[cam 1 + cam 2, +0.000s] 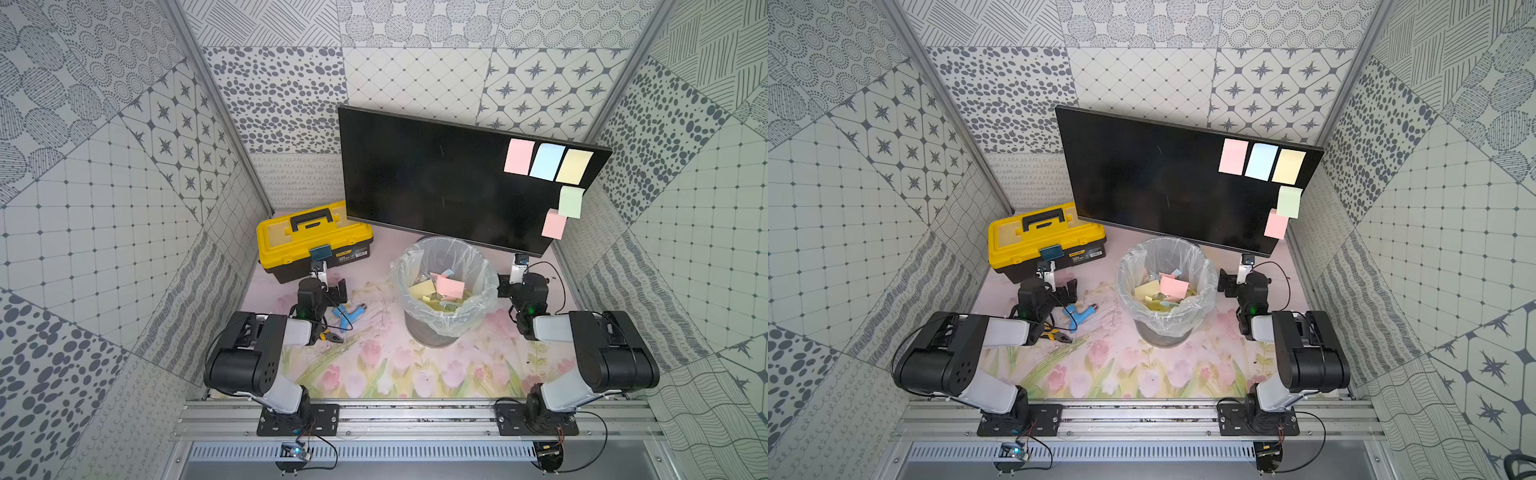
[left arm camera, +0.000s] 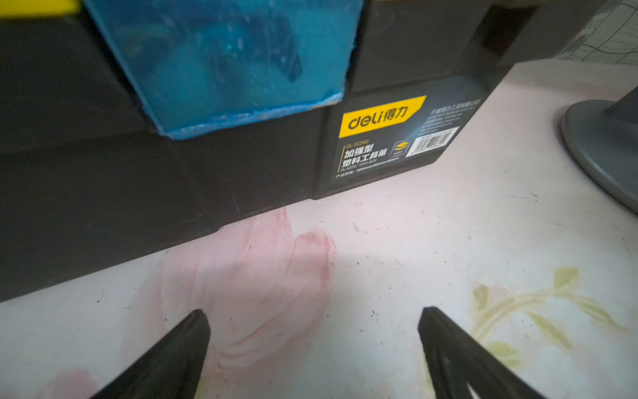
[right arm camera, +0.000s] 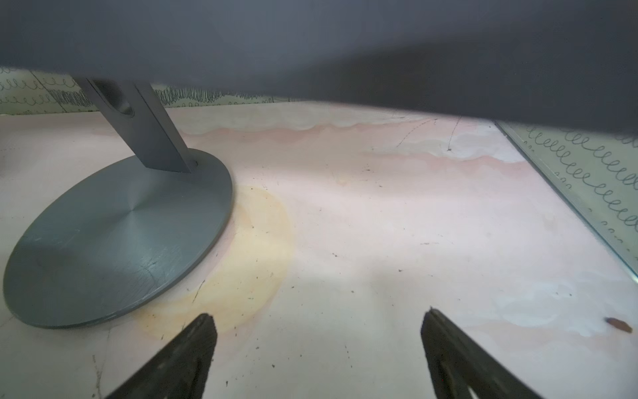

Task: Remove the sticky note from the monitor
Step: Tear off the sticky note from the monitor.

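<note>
Monitor (image 1: pixel 436 178): upright on a grey stand (image 3: pixel 117 241) at the worktop's (image 1: pixel 374 374) far edge, right of centre. Dark screen faces the arms.
Notes: five on the screen, all at its right end.
Top row: pink note (image 1: pixel 518 156), blue note (image 1: pixel 548 161) and yellow note (image 1: pixel 574 166) side by side along the top edge.
Right edge: green note (image 1: pixel 571 202) below the row, hanging past the frame. Lower pink note (image 1: pixel 554 224) just under it, corners overlapping.
Left gripper (image 2: pixel 310 321): jaws wide apart, nothing between them. Low over the worktop, just in front of the toolbox (image 1: pixel 299 237).
Right gripper (image 3: pixel 319 321): jaws wide apart, empty. Low over the worktop under the monitor's lower edge, near the stand's base.
Toolbox: yellow lid down, at the far left corner.
Bin (image 1: pixel 432 332): mid-worktop, in front of the monitor. Clear liner, loose coloured notes inside.
Tools: blue glue gun (image 1: pixel 347 314) and pliers (image 1: pixel 332 336) lie beside the left arm, between toolbox and near edge.
</note>
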